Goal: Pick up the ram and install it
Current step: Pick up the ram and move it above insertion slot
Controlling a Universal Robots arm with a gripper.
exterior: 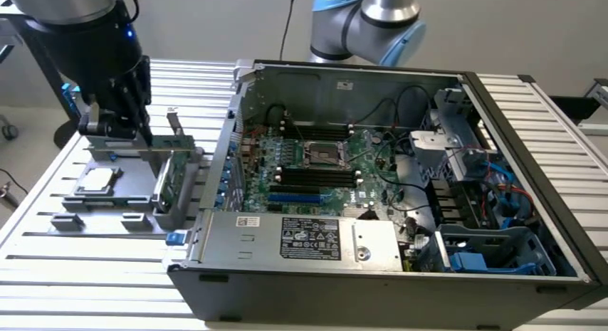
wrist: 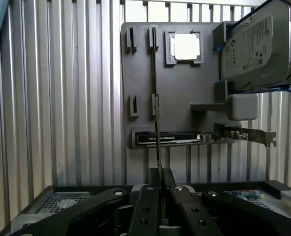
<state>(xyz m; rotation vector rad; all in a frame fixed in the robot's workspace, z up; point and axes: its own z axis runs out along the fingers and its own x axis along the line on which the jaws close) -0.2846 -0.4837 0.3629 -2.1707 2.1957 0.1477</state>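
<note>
Above the grey parts tray (wrist: 184, 93), my gripper (wrist: 160, 179) seems to pinch its fingers on the ram (wrist: 154, 73), a light, stiff, fragile stick best held mid-length across its faces.

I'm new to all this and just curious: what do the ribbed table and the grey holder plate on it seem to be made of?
The table looks like bare aluminium: pale silver ribbed slats with a soft sheen. The holder plate is probably plastic: uniform matte grey with blocky moulded slots, though painted metal is possible.
</note>
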